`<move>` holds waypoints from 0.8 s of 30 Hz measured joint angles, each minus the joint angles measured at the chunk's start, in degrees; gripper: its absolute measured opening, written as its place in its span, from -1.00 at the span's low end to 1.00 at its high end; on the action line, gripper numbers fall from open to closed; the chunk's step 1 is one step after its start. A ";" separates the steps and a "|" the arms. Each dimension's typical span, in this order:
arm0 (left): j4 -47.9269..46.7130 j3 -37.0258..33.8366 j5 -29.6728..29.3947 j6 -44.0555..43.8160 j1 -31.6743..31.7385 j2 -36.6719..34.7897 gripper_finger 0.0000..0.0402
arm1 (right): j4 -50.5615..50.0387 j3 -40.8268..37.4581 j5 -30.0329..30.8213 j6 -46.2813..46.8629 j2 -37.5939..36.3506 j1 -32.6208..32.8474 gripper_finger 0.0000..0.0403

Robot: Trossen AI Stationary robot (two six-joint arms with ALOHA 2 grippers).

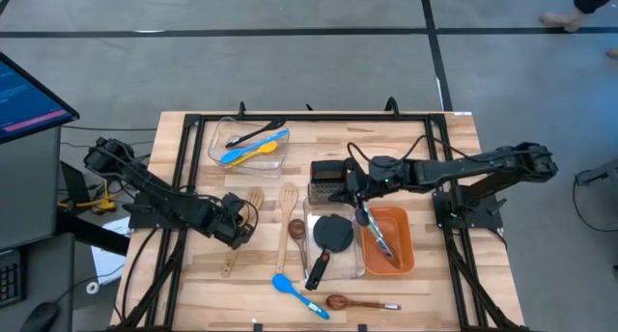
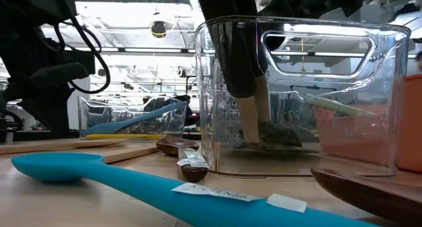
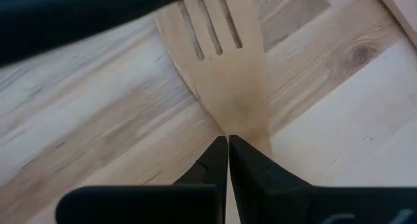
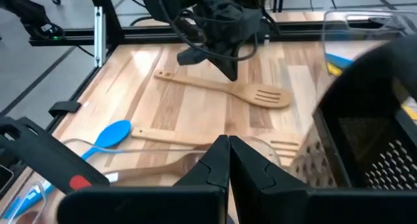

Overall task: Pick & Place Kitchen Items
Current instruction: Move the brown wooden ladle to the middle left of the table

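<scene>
Lying just beyond the left gripper's [image 3: 228, 152] closed, empty jaws: slotted wooden spatula [image 3: 225, 61].

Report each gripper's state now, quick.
Left gripper: shut, empty, poised over the slotted wooden spatula.
Right gripper: shut, holding nothing, above the clear bin.

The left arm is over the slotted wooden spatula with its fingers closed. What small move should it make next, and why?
Probably open the left gripper first. Its fingers are shut and hang just above the slotted wooden spatula, which lies flat on the table, so they cannot take it as they are.
</scene>
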 joint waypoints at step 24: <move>1.50 -0.90 -6.70 1.55 4.64 -0.07 -0.99 | -0.29 0.21 -7.50 1.47 -0.05 1.83 -1.00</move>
